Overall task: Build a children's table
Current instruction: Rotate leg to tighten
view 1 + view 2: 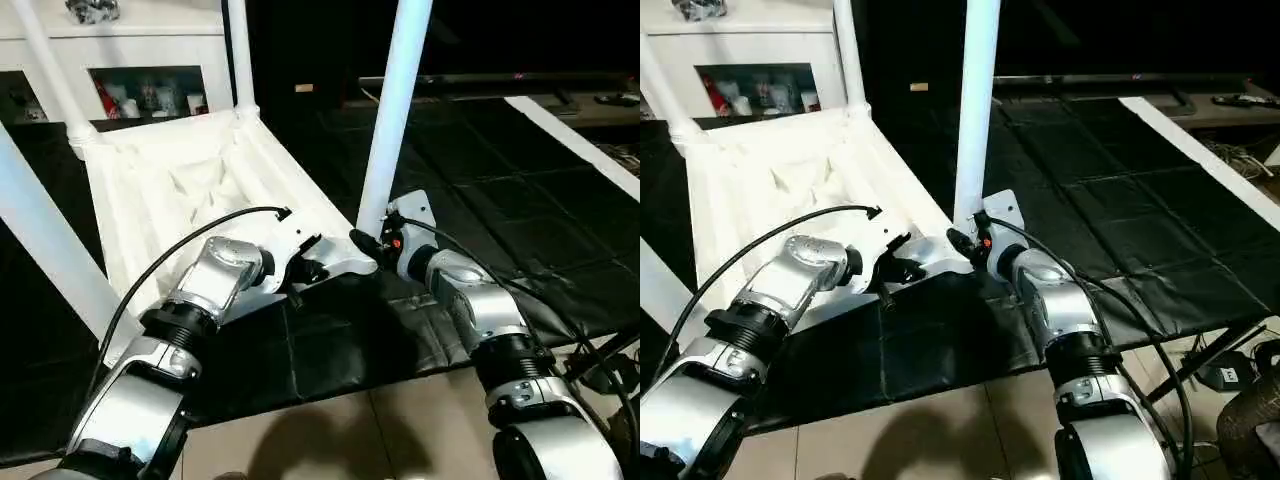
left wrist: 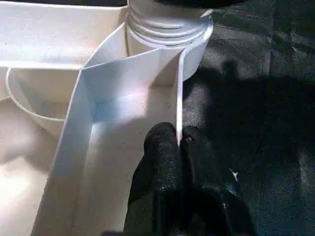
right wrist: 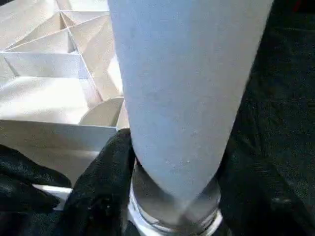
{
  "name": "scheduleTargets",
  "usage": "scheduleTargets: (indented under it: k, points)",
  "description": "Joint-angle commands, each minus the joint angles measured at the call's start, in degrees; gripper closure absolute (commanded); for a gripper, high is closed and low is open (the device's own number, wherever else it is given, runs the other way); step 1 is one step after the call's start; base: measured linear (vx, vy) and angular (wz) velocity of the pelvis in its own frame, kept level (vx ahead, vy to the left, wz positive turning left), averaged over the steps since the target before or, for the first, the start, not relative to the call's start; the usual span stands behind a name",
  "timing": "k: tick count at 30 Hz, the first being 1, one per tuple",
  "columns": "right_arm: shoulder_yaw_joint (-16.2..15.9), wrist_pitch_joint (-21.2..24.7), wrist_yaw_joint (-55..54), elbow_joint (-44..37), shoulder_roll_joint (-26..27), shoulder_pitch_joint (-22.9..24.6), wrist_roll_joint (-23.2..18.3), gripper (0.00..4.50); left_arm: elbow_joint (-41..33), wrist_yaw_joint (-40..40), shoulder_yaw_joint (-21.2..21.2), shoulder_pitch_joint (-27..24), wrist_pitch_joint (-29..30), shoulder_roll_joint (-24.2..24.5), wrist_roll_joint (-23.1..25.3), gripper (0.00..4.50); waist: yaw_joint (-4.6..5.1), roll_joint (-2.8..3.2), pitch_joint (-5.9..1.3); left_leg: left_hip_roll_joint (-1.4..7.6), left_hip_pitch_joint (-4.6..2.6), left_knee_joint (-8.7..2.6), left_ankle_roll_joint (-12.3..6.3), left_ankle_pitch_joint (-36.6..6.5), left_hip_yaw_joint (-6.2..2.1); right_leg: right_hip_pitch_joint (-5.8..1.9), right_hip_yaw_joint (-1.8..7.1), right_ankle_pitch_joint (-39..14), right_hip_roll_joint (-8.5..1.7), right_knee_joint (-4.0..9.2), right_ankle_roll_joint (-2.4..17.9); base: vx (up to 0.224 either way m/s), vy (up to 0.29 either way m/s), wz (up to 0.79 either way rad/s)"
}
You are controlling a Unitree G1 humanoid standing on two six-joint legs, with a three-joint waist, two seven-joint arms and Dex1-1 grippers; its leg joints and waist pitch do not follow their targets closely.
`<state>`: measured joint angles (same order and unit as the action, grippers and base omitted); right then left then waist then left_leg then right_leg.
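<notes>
The children's table [image 1: 190,190] lies upside down on a black mat, its ribbed white underside facing up and its round white legs pointing upward. My left gripper [image 2: 179,142] is shut on the thin side wall of the frame [image 2: 179,88], close to the near right corner. My right gripper [image 3: 174,167] is closed around the base of the corner leg [image 1: 395,110], just above its threaded collar. Its black fingers [image 3: 101,182] press against both sides of the leg. From the head views, both grippers [image 1: 310,268] [image 1: 372,240] meet at that same corner.
Other legs stand at the far corners [image 1: 238,50] [image 1: 45,70] and at the near left [image 1: 50,250]. A white glass-door cabinet [image 1: 150,60] stands behind the table. The black mat [image 1: 500,200] extends to the right, up to a white strip [image 1: 575,140]. Cables [image 1: 1230,375] lie on the tiled floor [image 1: 350,430].
</notes>
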<state>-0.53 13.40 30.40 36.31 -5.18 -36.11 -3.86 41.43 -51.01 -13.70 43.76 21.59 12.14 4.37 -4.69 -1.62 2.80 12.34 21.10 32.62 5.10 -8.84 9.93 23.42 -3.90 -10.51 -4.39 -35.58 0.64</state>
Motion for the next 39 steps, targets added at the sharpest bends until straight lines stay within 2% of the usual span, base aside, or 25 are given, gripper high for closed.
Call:
scheduleTargets:
  k: [1, 6, 14, 16, 18, 19, 22, 24, 25, 26, 30, 32, 37, 38, 39]
  points:
    - [-6.12, -0.76, 5.88, -1.22, 5.13, 0.11, -1.39, 1.65, -4.36, -0.05, -0.67, 2.12, -1.86, -2.86, -1.61, 4.50, -0.44, 0.09, -3.95, 0.36, -0.35, -3.09, -1.56, -10.20, 0.12, -3.55, 2.35, -5.62, -3.18, 4.11, 12.32, 0.000, 0.000, 0.00]
    - [-4.70, -3.68, 7.62, -2.04, 3.14, 1.14, -1.84, 1.24, -5.27, -2.39, -0.81, 0.77, -4.73, -0.74, -1.68, 4.50, -0.45, 0.13, -3.92, 0.45, -0.38, -3.18, -1.62, -10.75, 0.15, -3.62, 2.40, -6.22, -3.30, 4.27, 12.26, 0.000, 0.000, 0.00]
    - [-2.50, -6.43, 15.43, -4.13, -2.19, 2.74, -4.57, 0.61, -5.15, -10.97, -1.63, -0.67, -10.13, 4.01, -2.41, 4.50, -0.78, 0.19, -4.08, 0.69, -0.56, -3.12, -2.52, -9.34, 0.20, -3.64, 2.42, -2.09, -3.27, 3.69, 13.53, 0.000, 0.000, 0.00]
    - [-2.54, -7.77, 20.64, -4.77, -4.73, 3.74, -5.38, 0.44, -4.99, -15.55, -2.55, -1.21, -12.73, 5.76, -2.78, 4.50, -1.22, 0.21, -4.00, 0.75, -0.53, -3.04, -3.02, -9.69, 0.27, -3.67, 2.42, -1.98, -3.35, 3.78, 13.68, 0.000, 0.000, 0.00]
    - [-2.20, -6.50, 23.46, -5.16, -6.31, 4.28, -6.16, 0.30, -4.99, -18.82, -3.37, -1.61, -15.91, 6.99, -2.86, 4.50, -1.53, 0.26, -3.99, 0.81, -0.63, -3.02, -3.22, -9.71, 0.31, -3.62, 2.45, -1.74, -3.30, 3.73, 13.60, 0.000, 0.000, 0.00]
    - [-2.16, -5.69, 24.50, -5.01, -7.08, 4.29, -6.29, 0.07, -4.93, -20.06, -3.67, -1.66, -16.15, 7.39, -2.93, 4.50, -2.05, 0.63, -4.00, 1.00, -0.93, -3.01, -2.99, -10.09, 0.40, -3.29, 2.41, -1.60, -3.22, 3.73, 13.99, 0.000, 0.000, 0.00]
    - [-2.17, -4.61, 31.24, -5.13, -10.84, 4.53, -7.82, 0.00, -3.53, -25.56, -5.42, -1.91, -19.24, 9.91, -2.04, 4.50, -3.01, 0.53, -3.93, 1.17, -0.93, -3.07, -2.14, -11.39, 0.43, -3.35, 2.37, -3.65, -3.28, 3.72, 13.87, 0.000, 0.000, 0.00]
    - [-2.52, -4.22, 35.13, -5.42, -13.09, 4.54, -8.62, 0.00, -3.15, -28.99, -5.98, -2.19, -21.14, 11.02, -2.18, 4.50, -3.56, 0.58, -3.86, 1.23, -1.23, -3.06, -1.69, -12.51, 0.51, -3.07, 2.42, -5.01, -3.38, 3.89, 13.53, 0.000, 0.000, 0.00]
    - [-2.59, -4.15, 35.66, -5.44, -13.39, 4.49, -8.70, 0.00, -3.19, -29.42, -5.99, -2.21, -21.14, 11.06, -2.33, 4.50, -3.63, 0.54, -3.89, 1.17, -1.13, -3.03, -1.66, -12.59, 0.52, -3.19, 2.42, -5.07, -3.35, 3.85, 13.51, 0.000, 0.000, 0.00]
    - [-2.76, -3.90, 37.05, -5.50, -14.17, 4.37, -8.93, 0.00, -3.31, -30.58, -6.03, -2.27, -21.21, 11.19, -2.73, 4.50, -3.76, 0.84, -3.89, 1.13, -0.96, -3.06, -1.34, -12.77, 0.47, -3.24, 2.40, -5.04, -3.36, 3.84, 13.46, 0.000, 0.000, 0.00]
    - [-3.80, -3.11, 41.59, -5.91, -16.35, 4.04, -9.53, 0.00, -3.79, -34.24, -6.90, -2.45, -22.10, 11.85, -3.35, 4.50, -4.02, 0.60, -3.97, 1.15, -0.91, -3.05, -1.11, -12.79, 0.33, -3.30, 2.32, -5.73, -3.52, 3.78, 13.46, 0.000, 0.000, 0.00]
    - [-5.36, -2.60, 46.44, -6.53, -18.01, 3.87, -9.71, 0.00, -4.17, -37.07, -8.29, -2.52, -23.18, 12.74, -2.92, 4.50, -4.23, 0.36, -4.01, 1.12, -0.91, -2.93, -1.66, -12.49, 0.39, -3.32, 2.30, -5.64, -3.42, 3.79, 13.50, 0.000, 0.000, 0.00]
    - [-7.22, -2.17, 51.55, -6.66, -18.60, 3.38, -10.49, 0.00, -3.69, -38.48, -9.31, -2.45, -25.18, 13.14, -2.23, 4.50, -4.46, 0.24, -3.99, 1.17, -0.80, -2.94, -1.76, -12.53, 0.34, -3.29, 2.28, -6.62, -3.57, 3.79, 13.40, 0.000, 0.000, 0.00]
    - [-7.54, -1.94, 52.14, -6.69, -18.60, 3.32, -10.55, 0.28, -3.74, -38.60, -9.34, -2.50, -25.29, 13.12, -2.25, 4.50, -4.50, 0.29, -4.01, 1.21, -0.83, -2.95, -1.71, -12.38, 0.32, -3.24, 2.27, -6.69, -3.58, 3.77, 13.47, 0.000, 0.000, 0.00]
    - [-8.13, -1.36, 52.74, -6.73, -18.62, 3.27, -10.41, 0.34, -3.82, -38.77, -9.36, -2.57, -25.38, 12.99, -2.23, 4.50, -4.43, 0.06, -3.99, 1.20, -0.73, -2.95, -1.71, -12.21, 0.33, -3.30, 2.27, -6.61, -3.56, 3.75, 13.43, 0.000, 0.000, 0.00]
